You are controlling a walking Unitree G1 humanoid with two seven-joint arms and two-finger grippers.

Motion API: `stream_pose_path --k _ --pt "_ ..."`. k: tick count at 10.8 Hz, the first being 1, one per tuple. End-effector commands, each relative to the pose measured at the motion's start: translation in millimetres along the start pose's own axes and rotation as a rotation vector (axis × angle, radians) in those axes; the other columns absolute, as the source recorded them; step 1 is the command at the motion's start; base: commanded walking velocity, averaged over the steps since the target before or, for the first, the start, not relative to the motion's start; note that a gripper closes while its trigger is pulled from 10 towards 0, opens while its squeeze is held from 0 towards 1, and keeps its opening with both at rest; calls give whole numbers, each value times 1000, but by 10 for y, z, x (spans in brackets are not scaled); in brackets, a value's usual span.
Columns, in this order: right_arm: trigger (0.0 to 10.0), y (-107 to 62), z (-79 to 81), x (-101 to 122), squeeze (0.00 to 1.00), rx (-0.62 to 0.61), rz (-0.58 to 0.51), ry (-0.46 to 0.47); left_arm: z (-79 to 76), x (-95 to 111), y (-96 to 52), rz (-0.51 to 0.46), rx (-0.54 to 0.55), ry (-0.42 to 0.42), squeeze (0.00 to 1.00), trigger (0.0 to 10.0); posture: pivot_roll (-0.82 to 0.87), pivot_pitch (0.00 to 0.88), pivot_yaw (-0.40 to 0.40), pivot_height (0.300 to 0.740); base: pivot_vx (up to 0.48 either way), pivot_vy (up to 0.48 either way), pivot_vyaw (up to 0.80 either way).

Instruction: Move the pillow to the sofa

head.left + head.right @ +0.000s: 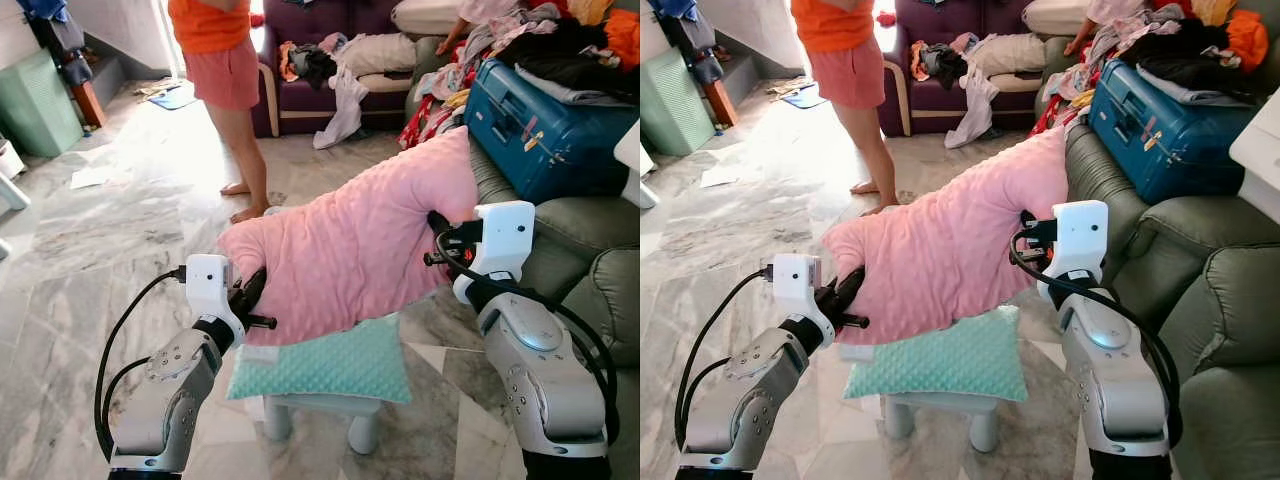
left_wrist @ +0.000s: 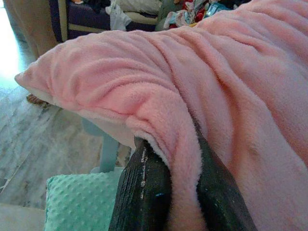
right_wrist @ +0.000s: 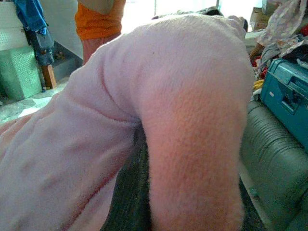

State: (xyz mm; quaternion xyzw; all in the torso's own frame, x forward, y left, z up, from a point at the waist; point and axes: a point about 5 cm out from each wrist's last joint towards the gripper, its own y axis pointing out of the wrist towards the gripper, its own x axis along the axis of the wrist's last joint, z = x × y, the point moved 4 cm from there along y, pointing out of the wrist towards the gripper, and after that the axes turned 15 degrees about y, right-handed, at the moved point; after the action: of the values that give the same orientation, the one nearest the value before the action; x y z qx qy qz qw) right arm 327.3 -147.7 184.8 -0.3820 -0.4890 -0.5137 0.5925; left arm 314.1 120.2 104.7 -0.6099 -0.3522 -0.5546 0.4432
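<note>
A large pink fleece pillow (image 1: 350,250) hangs in the air between my two grippers, tilted so its right end is higher. My left gripper (image 1: 250,295) is shut on its lower left edge; in the left wrist view a fold of pink fabric (image 2: 183,144) is pinched between the black fingers (image 2: 144,192). My right gripper (image 1: 437,235) is shut on the upper right end, its fingers mostly buried in the pillow (image 3: 183,96). The grey-green sofa (image 1: 580,230) stands just right of the pillow's raised corner.
Under the pillow a teal pillow (image 1: 330,365) lies on a small stool (image 1: 320,410). A blue suitcase (image 1: 545,125) and heaped clothes sit on the sofa. A person (image 1: 225,70) stands on the marble floor ahead, before a purple sofa (image 1: 310,100).
</note>
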Motion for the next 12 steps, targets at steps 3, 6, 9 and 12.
stream_pose_path --k 3,6,9,12 --pt "10000 1 94 85 0 36 -31 3 -40 64 0 -19 -23 5 0 10000 -256 27 20 740 -169 0 0" --pt "10000 7 97 85 0 36 -33 3 -39 64 1 -18 -26 8 0 10000 -255 25 22 740 -285 0 0" --pt "10000 5 98 85 0 35 -33 5 -48 66 1 -18 -31 10 0 10000 -255 25 23 740 -276 0 0" --pt "10000 2 100 85 0 37 -34 5 -57 59 -5 -16 -30 7 0 10000 -255 28 23 740 -268 0 0"
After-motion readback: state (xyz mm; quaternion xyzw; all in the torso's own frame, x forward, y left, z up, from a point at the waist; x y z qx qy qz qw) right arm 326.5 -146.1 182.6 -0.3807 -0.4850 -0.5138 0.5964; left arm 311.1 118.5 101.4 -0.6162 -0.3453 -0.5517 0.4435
